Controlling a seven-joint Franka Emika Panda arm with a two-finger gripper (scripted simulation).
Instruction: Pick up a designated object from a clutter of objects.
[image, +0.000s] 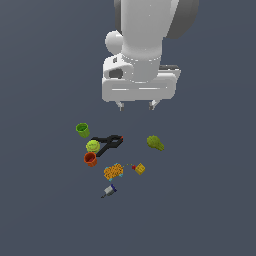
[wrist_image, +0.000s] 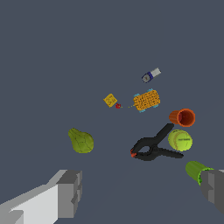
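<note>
We see the small orange-red cup (image: 90, 159) on the dark floor at the exterior view's left of the clutter, touching or just beside the yellow-green ball (image: 93, 146). In the wrist view the cup (wrist_image: 183, 117) stands upright on its base, with the hollow mouth facing up.

Just past the ball lies the black clamp (image: 109, 143), its handles reaching between ball and cup in the wrist view (wrist_image: 152, 147). The lime-green cup (image: 83, 130) stands farther back. The orange-yellow speckled box (image: 113, 171), yellow cube (image: 140, 169) and grey-blue marker (image: 109, 190) sit nearer the exterior camera, and the green pear-like lump (image: 155, 142) lies apart at that view's right.

Our gripper (image: 136, 105) hangs above and behind the clutter, pointing straight down from the white arm. Its fingers (wrist_image: 70, 193) are spread wide and hold nothing. Both views show the red tip of the clamp and the cup's hollow.
</note>
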